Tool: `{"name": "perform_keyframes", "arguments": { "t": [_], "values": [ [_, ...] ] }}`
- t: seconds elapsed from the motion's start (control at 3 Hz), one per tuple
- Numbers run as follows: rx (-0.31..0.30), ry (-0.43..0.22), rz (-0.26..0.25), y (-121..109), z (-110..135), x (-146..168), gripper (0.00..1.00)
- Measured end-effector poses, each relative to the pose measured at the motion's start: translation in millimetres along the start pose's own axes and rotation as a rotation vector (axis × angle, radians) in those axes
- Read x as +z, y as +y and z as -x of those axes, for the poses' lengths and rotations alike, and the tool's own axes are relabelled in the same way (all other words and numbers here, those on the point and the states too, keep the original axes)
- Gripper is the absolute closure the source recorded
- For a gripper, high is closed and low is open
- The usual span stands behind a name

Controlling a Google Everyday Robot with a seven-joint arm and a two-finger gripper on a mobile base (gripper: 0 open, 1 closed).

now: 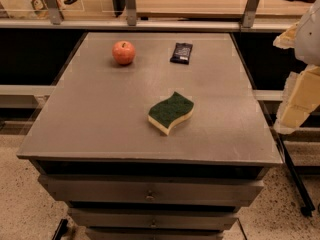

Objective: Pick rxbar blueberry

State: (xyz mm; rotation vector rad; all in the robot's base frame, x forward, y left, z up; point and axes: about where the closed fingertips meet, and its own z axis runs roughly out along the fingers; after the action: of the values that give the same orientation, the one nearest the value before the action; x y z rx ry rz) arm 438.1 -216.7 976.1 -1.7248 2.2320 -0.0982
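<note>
The rxbar blueberry (pixel 181 53) is a small flat dark bar lying at the far right of the grey table top (pixel 100 119). My gripper (pixel 299 101) hangs at the right edge of the camera view, off the table's right side and well in front and to the right of the bar. It holds nothing that I can see.
A red apple (pixel 123 52) sits at the far left of the table. A green-and-yellow wavy sponge (pixel 171 113) lies near the middle. Drawers (pixel 150 194) front the table. A railing (pixel 150 23) runs behind it.
</note>
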Motion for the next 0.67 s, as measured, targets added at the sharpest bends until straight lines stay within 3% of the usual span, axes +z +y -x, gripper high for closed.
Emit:
{"name": "perform_keyframes", "arguments": {
  "t": [0.33,0.67],
  "values": [
    [0.000,0.000,0.000,0.0,0.0,0.0,0.00],
    [-0.020,-0.017,-0.038,-7.8,5.5,-12.3,0.00]
  ]
}}
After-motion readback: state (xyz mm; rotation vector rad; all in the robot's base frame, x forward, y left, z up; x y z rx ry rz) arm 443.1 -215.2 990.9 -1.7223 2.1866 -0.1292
